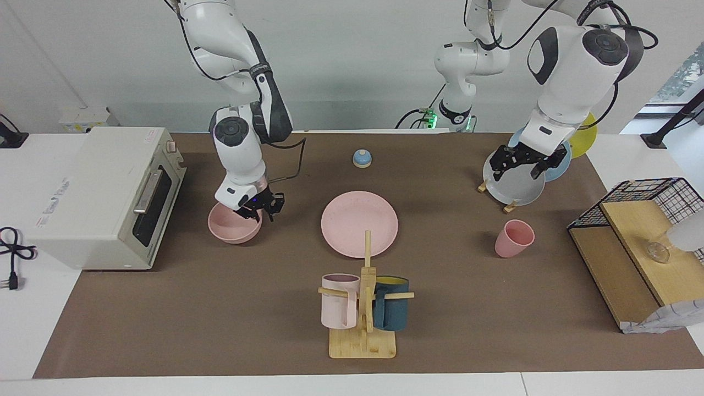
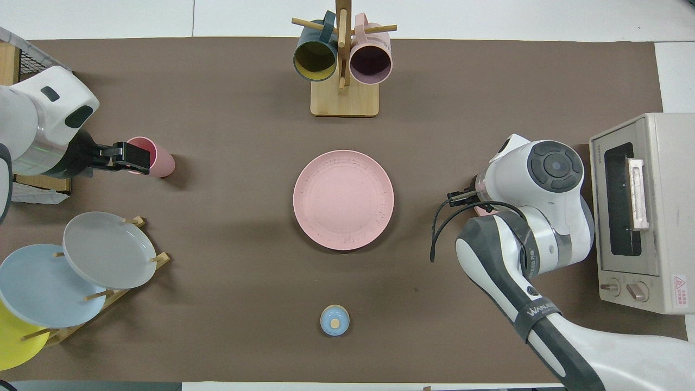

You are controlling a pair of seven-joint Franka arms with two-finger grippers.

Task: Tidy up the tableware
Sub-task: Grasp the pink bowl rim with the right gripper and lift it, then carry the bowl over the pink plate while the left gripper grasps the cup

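Facing view: right end effector (image 1: pixel 258 210) seen lowered at bowl (image 1: pixel 234 223) rim beside oven, fingers apparently straddling rim, grip unconfirmed. Plate (image 1: pixel 359 224) lies mid-tabletop. Left end effector (image 1: pixel 520 163), aperture unclear, raised, cup (image 1: pixel 513 238) nearby.

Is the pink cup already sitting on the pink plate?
No: the pink cup stands by itself on the brown mat toward the left arm's end of the table, well apart from the pink plate.

The table (image 1: pixel 220 330) carries plate (image 1: pixel 359 231), bowl (image 1: pixel 231 226), cup (image 1: pixel 513 238), oven (image 1: pixel 104 198).
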